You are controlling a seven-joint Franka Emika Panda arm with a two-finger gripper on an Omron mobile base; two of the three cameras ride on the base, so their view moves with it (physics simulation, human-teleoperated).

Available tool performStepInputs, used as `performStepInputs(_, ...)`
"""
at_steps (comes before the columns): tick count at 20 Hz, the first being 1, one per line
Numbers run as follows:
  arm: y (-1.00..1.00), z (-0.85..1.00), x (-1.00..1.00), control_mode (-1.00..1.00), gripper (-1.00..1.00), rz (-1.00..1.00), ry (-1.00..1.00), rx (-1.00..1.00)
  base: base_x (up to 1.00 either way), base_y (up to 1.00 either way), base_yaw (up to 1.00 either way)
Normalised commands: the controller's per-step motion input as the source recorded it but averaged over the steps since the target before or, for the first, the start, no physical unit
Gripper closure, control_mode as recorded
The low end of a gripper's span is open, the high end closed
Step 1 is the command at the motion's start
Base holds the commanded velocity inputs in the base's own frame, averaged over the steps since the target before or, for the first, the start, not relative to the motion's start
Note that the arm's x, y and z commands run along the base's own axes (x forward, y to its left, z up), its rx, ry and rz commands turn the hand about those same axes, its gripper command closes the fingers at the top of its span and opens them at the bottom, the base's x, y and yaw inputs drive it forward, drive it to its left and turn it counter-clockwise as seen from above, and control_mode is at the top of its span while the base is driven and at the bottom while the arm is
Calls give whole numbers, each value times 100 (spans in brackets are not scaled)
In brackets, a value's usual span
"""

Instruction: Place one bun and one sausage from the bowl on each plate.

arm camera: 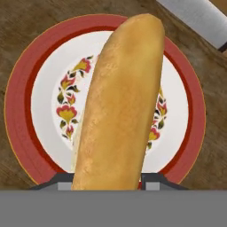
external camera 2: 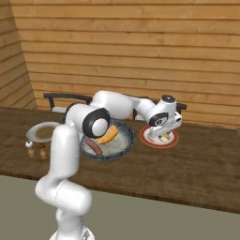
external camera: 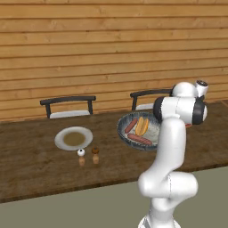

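Between my two fingers stands a long golden bun [arm camera: 117,106], and my pincer [external camera 2: 165,135] is clenched on its lower end, the dark fingertips [arm camera: 153,181] just showing on either side of it at the bottom of the hand view. Straight beneath the pincer lies a red-rimmed plate [arm camera: 26,97] with a white centre and a flower pattern; the bun stretches across it from near rim to far rim, though whether it touches the plate I cannot tell. Off to my pincer's left, close beside that plate, sits the dark-rimmed bowl [external camera: 124,129] with two sausages [external camera: 139,139] and another bun [external camera: 142,126] lying in it. Farther left again, well apart from my pincer, rests the pale plate [external camera: 62,141] with the brownish centre, and two small shakers [external camera: 81,153] stand just in front of it on the wooden table [external camera 2: 187,168]. My own forearm hides part of the bowl in the right base view, and my shoulder cuts off the red-rimmed plate in the left base view. Past the plate, a grey slanted bar [arm camera: 197,17] crosses the corner of the hand view; what it is I cannot make out.
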Motion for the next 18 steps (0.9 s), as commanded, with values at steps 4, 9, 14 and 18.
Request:
performStepInputs(4,0,-23,10,-100,100,0,0,0,0,0,0)
performStepInputs(9,0,-14,19,-100,100,0,0,0,0,0,0)
performStepInputs(14,1,0,35,-100,100,0,0,0,0,0,0)
performStepInputs(18,0,0,2,-100,-100,0,0,0,0,0,0)
